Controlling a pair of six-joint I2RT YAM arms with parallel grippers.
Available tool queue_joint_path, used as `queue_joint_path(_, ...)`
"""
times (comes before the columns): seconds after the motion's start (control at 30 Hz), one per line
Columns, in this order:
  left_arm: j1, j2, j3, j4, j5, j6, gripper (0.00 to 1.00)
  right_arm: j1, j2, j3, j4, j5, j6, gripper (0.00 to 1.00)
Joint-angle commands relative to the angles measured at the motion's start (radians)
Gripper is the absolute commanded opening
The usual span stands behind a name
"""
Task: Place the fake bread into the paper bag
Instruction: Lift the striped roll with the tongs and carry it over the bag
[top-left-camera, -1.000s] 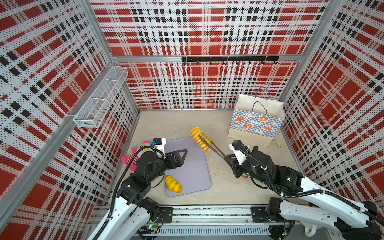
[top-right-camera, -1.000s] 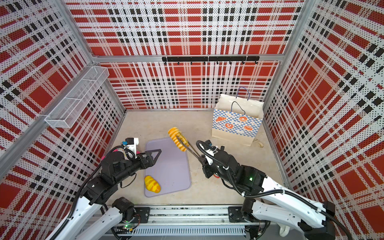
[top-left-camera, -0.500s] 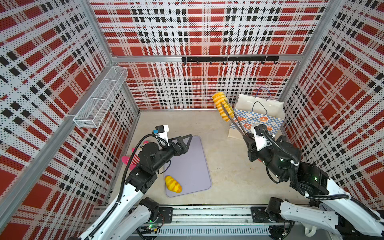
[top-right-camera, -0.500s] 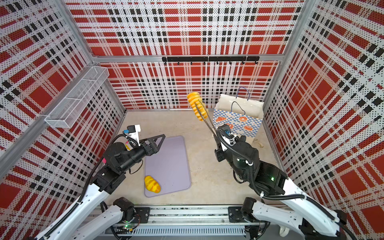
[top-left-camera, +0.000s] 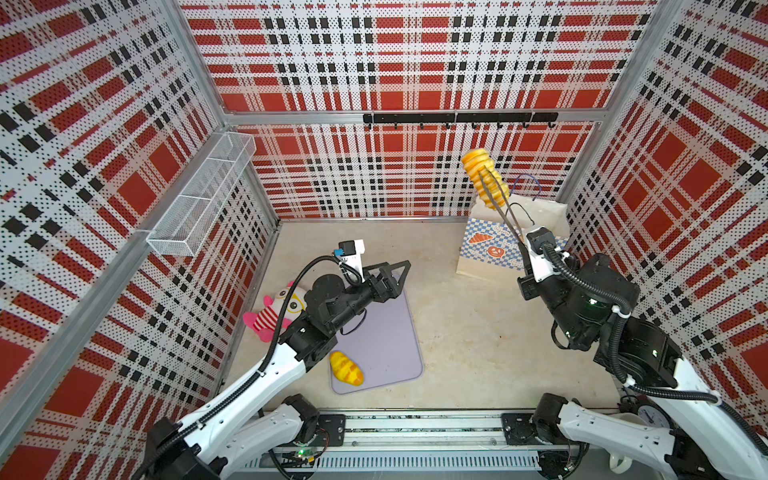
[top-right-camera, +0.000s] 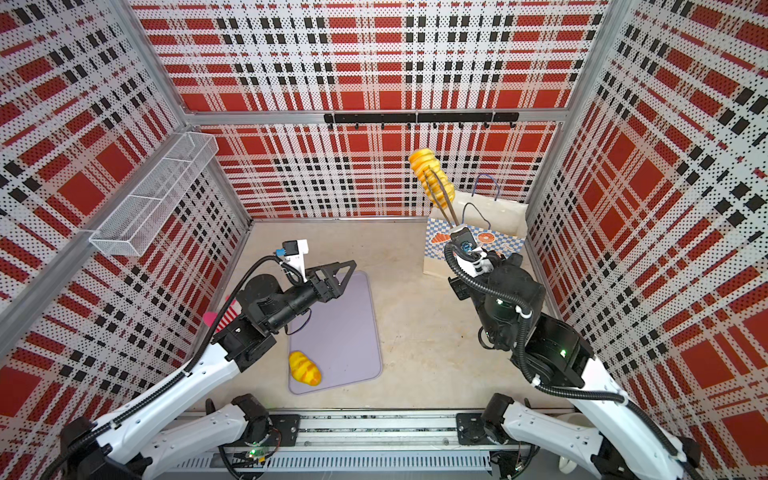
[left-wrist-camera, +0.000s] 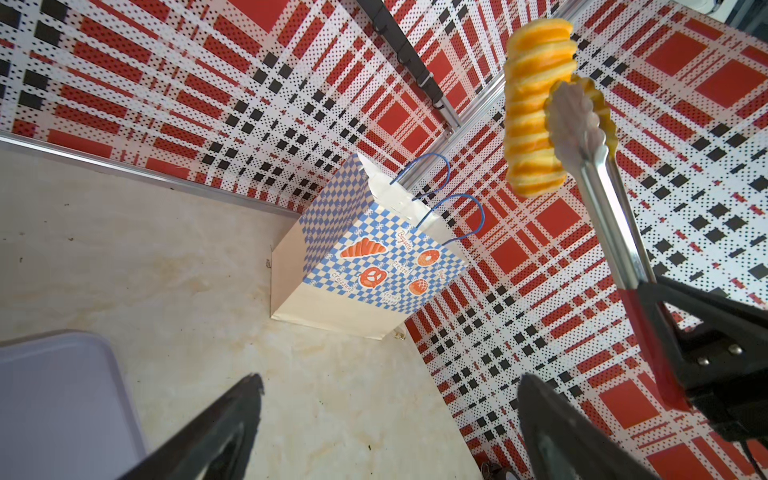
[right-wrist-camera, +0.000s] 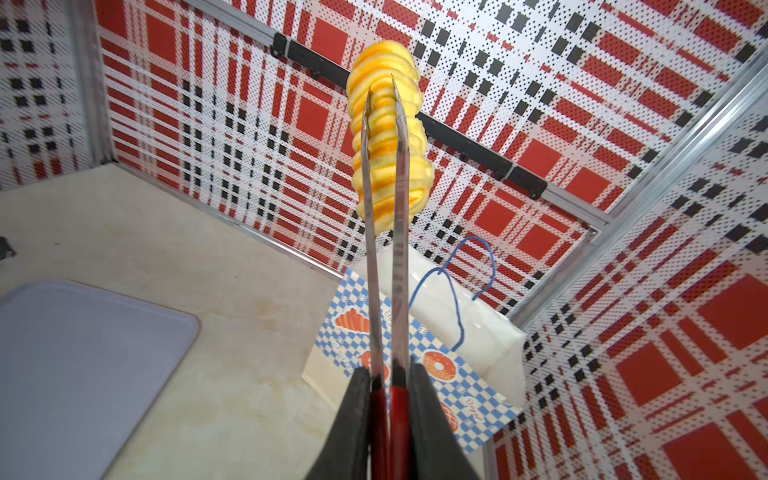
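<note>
While in steel tongs (left-wrist-camera: 604, 199), ridged loaf (left-wrist-camera: 532, 112) nr paper bag (left-wrist-camera: 374, 257)

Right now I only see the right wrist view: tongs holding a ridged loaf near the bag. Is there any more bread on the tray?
Observer: Yes, one small loaf lies at the near left corner of the tray, outside your view.
Operator: Is the left pincer close to my tongs?
Observer: No, it is open and empty, above the tray's far edge and well apart from the tongs.
Operator: Anything else down there?
Observer: A striped plush doll lies off the tray's left side, partly hidden by the left arm.
</note>
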Motion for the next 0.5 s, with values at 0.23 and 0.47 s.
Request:
queue_joint_path(0.23, -0.046, 0.065, 0.034, 0.132, 0.028, 0.09, 0.98, -0.268, 0.103, 0.144, -0.023, -0.161, -0.231, 0.12)
queue_joint_path(0.47, -0.062, 0.077, 0.045, 0.148, 0.06, 0.109, 0.98, -0.491, 0.22, 0.239, -0.095, -0.322, -0.313, 0.12)
